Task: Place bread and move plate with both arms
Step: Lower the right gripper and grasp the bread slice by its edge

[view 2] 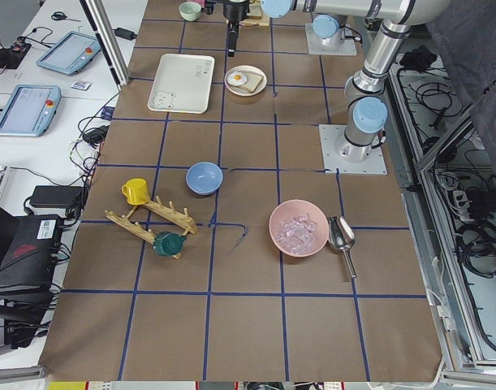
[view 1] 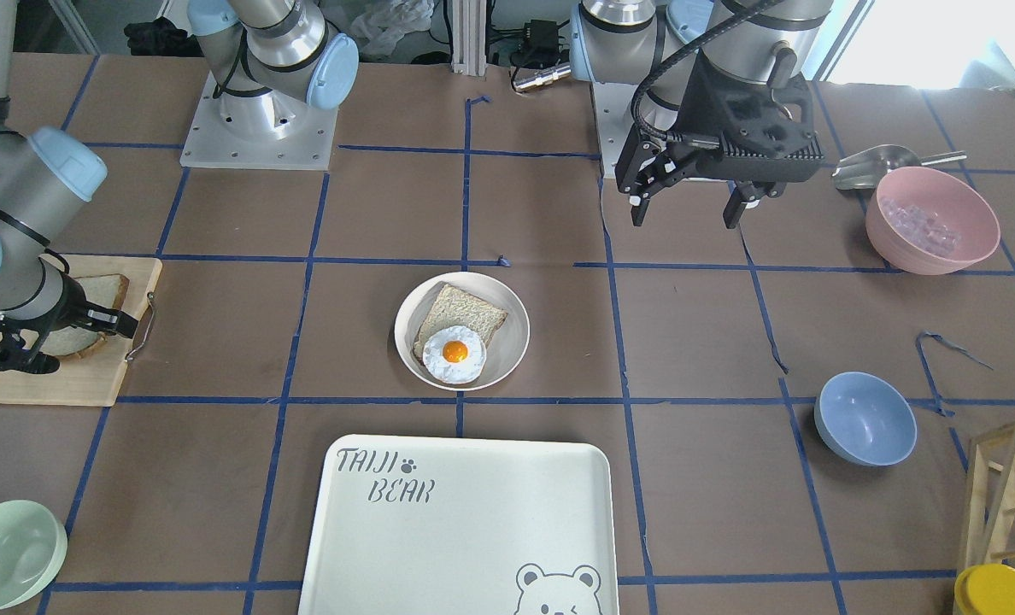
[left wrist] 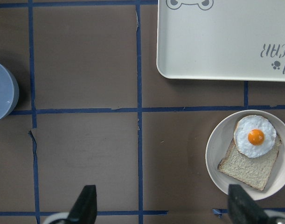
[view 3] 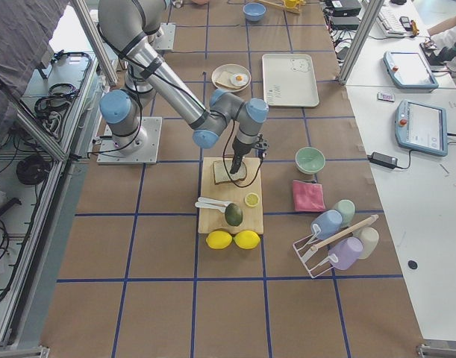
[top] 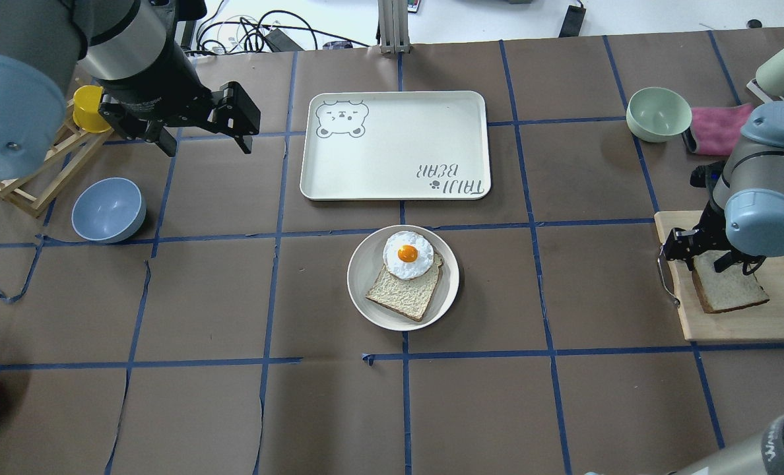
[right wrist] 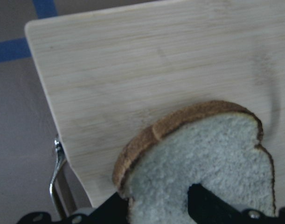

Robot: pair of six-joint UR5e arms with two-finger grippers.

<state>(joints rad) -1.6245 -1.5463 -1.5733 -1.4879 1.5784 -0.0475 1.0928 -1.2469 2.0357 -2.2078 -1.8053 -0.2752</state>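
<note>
Left gripper [top: 206, 146]: hanging over the table [top: 233, 297], jaws spread wide, gripping nothing.
Right gripper [top: 702, 257]: straddling the bread's [right wrist: 203, 154] brown crust; pinching or not, cannot tell.
Bread: spongy pale slice, lying on the grained wooden board [right wrist: 156, 60].
Plate [top: 359, 277]: round, smooth cream, sitting mid-table.

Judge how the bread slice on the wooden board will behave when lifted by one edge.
The bread has a porous, airy crumb, so it is probably light and dents under finger pressure. Thick with a firm-looking crust, it may sag only slightly. Its rough surface seems unlikely to slip.
</note>
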